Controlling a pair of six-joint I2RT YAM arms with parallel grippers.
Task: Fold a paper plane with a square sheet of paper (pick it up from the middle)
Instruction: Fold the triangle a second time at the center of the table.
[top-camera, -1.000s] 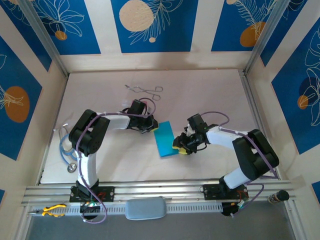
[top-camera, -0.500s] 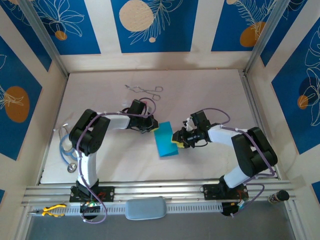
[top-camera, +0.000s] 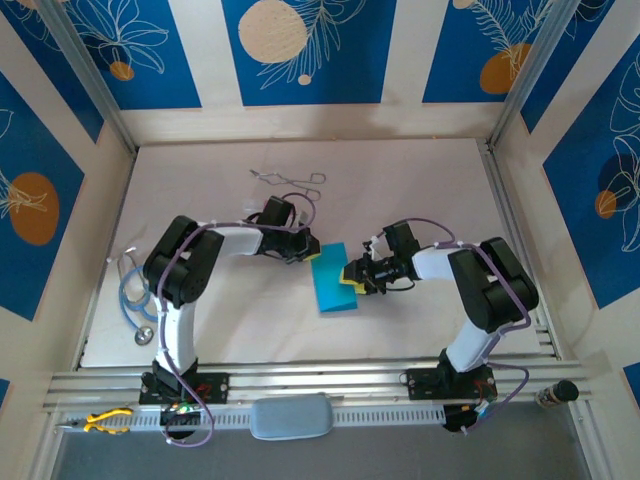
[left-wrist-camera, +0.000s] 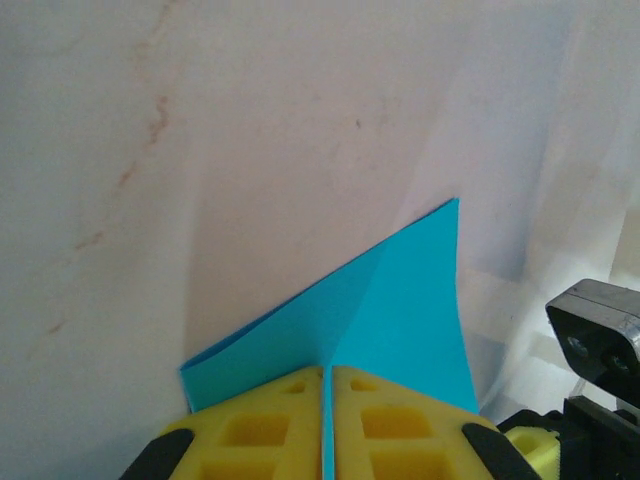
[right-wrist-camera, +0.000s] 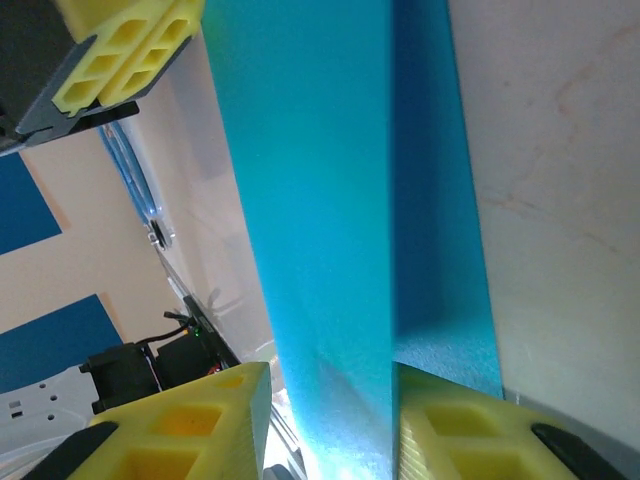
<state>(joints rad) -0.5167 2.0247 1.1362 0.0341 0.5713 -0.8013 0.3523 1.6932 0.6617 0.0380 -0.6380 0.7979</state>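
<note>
Plainly, my left gripper (left-wrist-camera: 327, 405) was pressed together on an edge of the square sheet of paper (left-wrist-camera: 400, 310), the cyan layer caught thin between its yellow pads (left-wrist-camera: 255, 430). My right gripper (right-wrist-camera: 330, 410) stood spread, with the folded sheet running through the gap. The sheet, already doubled into a narrow rectangle, sat between the two near the middle of the counter (top-camera: 420, 190). The risk, as I judged it, lay in uneven handling. If the right closed off the intended line, or either arm tugged, the paper could tear at the left's pinch, slip free, or take a crooked crease that would spoil the plane. A loose layer could also spring open. I could not tell whether the right pads touched the paper, nor how many layers either side had. From above, the wrists covered much of where fingers met paper, and the sheet's ends ran out of the right wrist view.
</note>
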